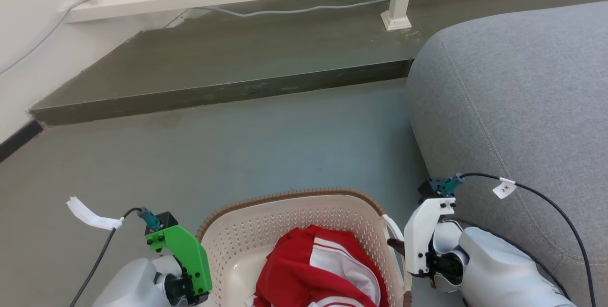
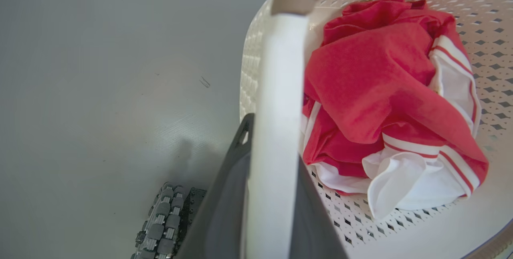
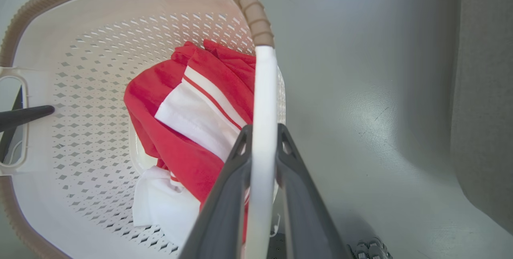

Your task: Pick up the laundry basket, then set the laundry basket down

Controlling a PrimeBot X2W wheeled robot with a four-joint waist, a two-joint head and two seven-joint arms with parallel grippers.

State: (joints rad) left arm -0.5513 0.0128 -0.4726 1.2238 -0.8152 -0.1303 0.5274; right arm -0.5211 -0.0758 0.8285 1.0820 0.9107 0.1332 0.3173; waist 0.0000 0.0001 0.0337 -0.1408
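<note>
With the left claw (image 2: 272,138), clamps the left handle (image 2: 276,90) of the basket (image 1: 294,212), both fingers pressed flat against the white bar. With the right claw (image 3: 263,128), pinches the right handle (image 3: 264,90) the same way, barely parted. Holds the basket between both arms over the floor (image 1: 237,145), near its edge along the sofa (image 1: 522,107), well short of the step (image 1: 213,93). Carries a bunched red-and-white garment (image 1: 289,269) inside. Cannot tell whether base touches floor.

One laundry basket (image 1: 236,243), one garment (image 1: 304,269), two hands (image 2: 272,138) (image 3: 263,128).
</note>
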